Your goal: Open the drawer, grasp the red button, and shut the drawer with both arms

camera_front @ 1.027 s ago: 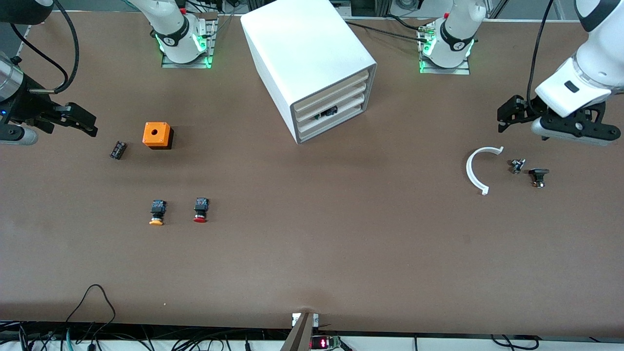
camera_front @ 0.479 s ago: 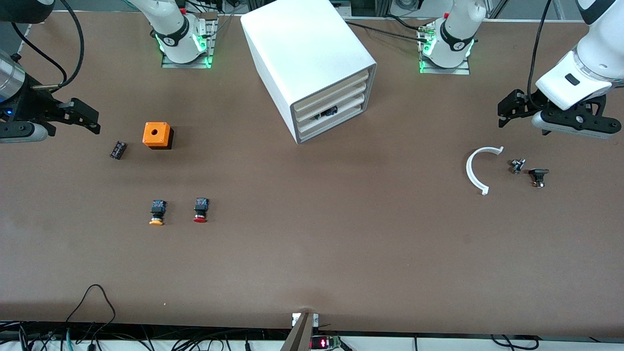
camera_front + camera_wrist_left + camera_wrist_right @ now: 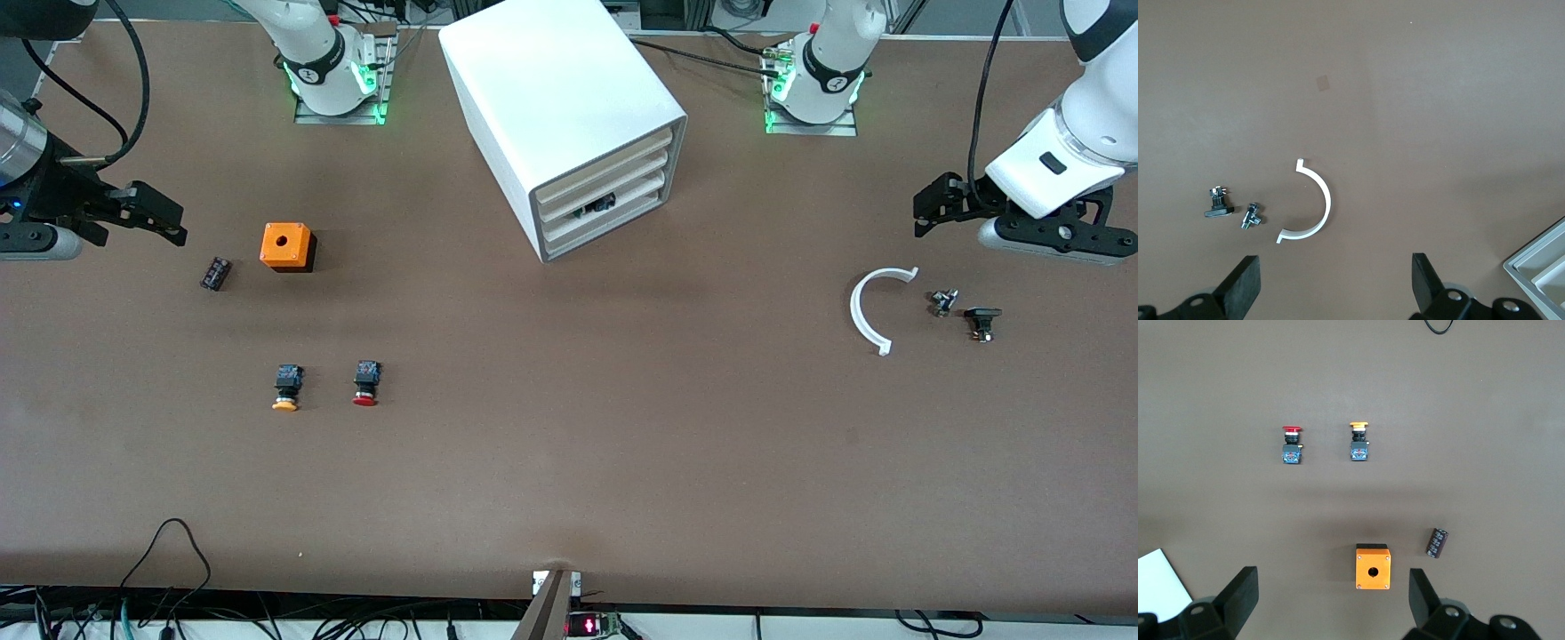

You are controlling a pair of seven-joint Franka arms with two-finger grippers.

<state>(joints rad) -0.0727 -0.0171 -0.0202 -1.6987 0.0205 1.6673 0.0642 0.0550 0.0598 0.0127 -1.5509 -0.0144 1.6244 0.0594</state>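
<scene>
— One red button [image 3: 365,384], and it lies on the table [image 3: 622,462], in the lower half of the frame toward the right arm's end, just beside a yellow button [image 3: 285,388].

— And the drawers [image 3: 613,182]?

— All pushed in, as far as I can see. The cabinet [image 3: 551,80] stands in the upper middle of the frame. Something dark shows at the front of one drawer; I can't tell what.

— So how far along is it?

— Hard to settle. Shut drawers and a button out on the table fit a finished job, and equally one where the drawer has yet to be pulled.

— The claws?

— The right gripper [image 3: 164,220] hangs at the frame's edge at its own end, above the table near an orange box [image 3: 286,246], fingers spread, holding nothing. The left gripper [image 3: 932,209] hangs at the other edge, over the table beside a white curved piece [image 3: 858,311], also spread and holding nothing.
</scene>
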